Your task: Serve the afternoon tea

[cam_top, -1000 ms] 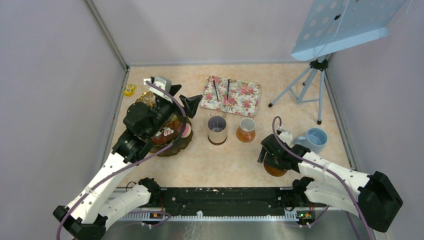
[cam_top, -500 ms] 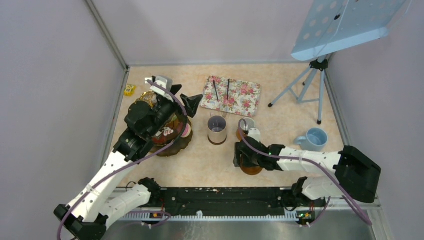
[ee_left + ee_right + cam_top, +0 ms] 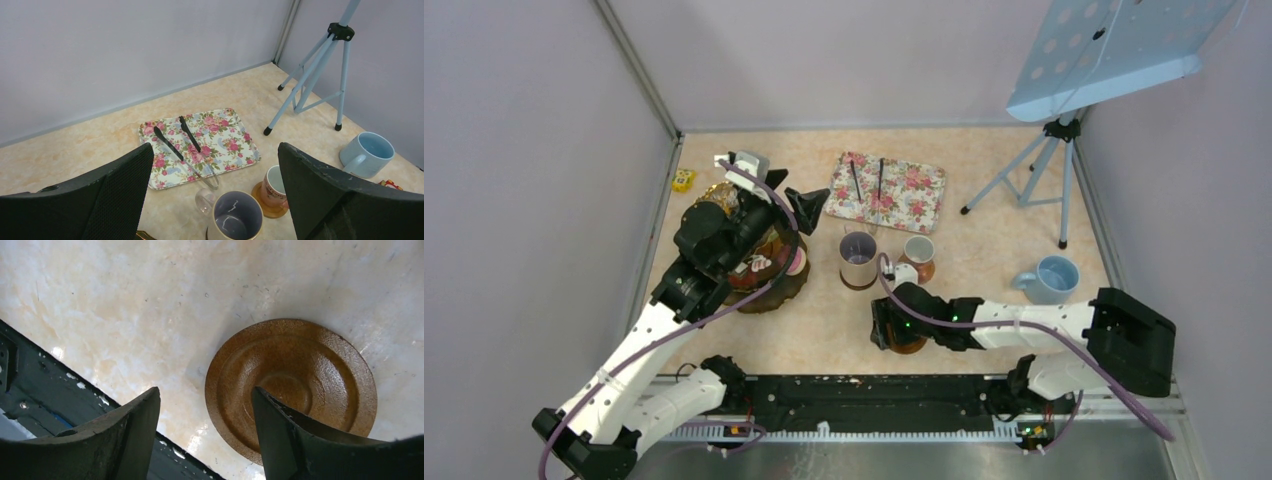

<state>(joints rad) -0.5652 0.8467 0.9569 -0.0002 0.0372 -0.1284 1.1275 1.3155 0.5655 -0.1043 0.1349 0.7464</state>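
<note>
The lilac mug (image 3: 858, 260) and the small white cup (image 3: 917, 257) on an orange coaster stand mid-table; both show in the left wrist view, mug (image 3: 235, 217) and cup (image 3: 274, 186). The light-blue mug (image 3: 1052, 278) stands at the right, also in the left wrist view (image 3: 367, 152). Toy cakes (image 3: 792, 262) sit on a dark tiered stand (image 3: 789, 290), largely hidden under my left arm. My left gripper (image 3: 792, 195) is open and empty above the stand (image 3: 215, 147). My right gripper (image 3: 892, 328) is open low over a round brown saucer (image 3: 300, 385), one finger (image 3: 280, 440) over its left part.
The rose-patterned tray (image 3: 909, 200) with black tongs (image 3: 170, 142) lies behind the mugs. A blue music stand on a tripod (image 3: 1044, 170) fills the back right. A small yellow object (image 3: 683, 180) lies by the left wall. The black base rail (image 3: 30, 390) runs along the near edge.
My right gripper has swept left along the near side, from beside the light-blue mug to below the lilac mug, and the brown saucer moved with it. The left arm has stayed still.
</note>
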